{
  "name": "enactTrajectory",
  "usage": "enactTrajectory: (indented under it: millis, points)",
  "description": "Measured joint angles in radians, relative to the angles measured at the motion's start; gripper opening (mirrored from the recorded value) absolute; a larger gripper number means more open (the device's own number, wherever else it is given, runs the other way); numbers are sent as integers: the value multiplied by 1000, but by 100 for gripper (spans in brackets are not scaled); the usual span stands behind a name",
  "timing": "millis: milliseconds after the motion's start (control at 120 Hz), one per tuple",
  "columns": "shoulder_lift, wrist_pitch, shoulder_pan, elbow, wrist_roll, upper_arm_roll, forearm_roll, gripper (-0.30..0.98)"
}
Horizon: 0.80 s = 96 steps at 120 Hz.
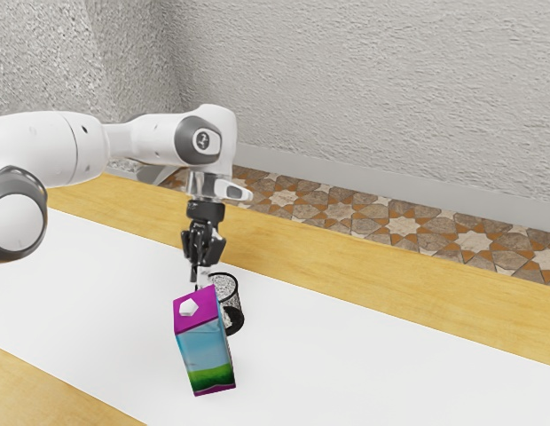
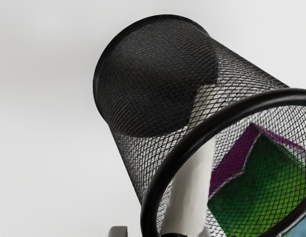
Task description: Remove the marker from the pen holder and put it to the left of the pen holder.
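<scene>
Inside the pen holder (image 2: 138, 153): white marker (image 2: 190, 192)

Black mesh pen holder (image 2: 158, 79); purple, blue, green carton (image 1: 204, 349).

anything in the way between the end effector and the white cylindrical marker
Nothing visible stands between the end effector and the marker at its upper end. The black wire-mesh pen holder surrounds its lower part, open at the top.

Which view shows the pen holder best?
The wrist view: the pen holder is close there, its rim, mesh wall and dark base visible, with the white marker in it. The exterior view shows it small, partly hidden behind the carton.
</scene>
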Motion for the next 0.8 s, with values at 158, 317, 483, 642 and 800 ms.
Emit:
enactTrajectory:
  millis: [158,317,483,642,800]
  points:
    - [-8,-2,4,0,-4,-14,3,-2]
    - [-39,-14,13,1,-6,-30,4,-3]
    - [-125,-41,17,0,-7,-33,7,-6]
    - [-190,-91,37,25,-7,-61,30,-7]
    - [-168,-135,23,101,-6,-43,114,-8]
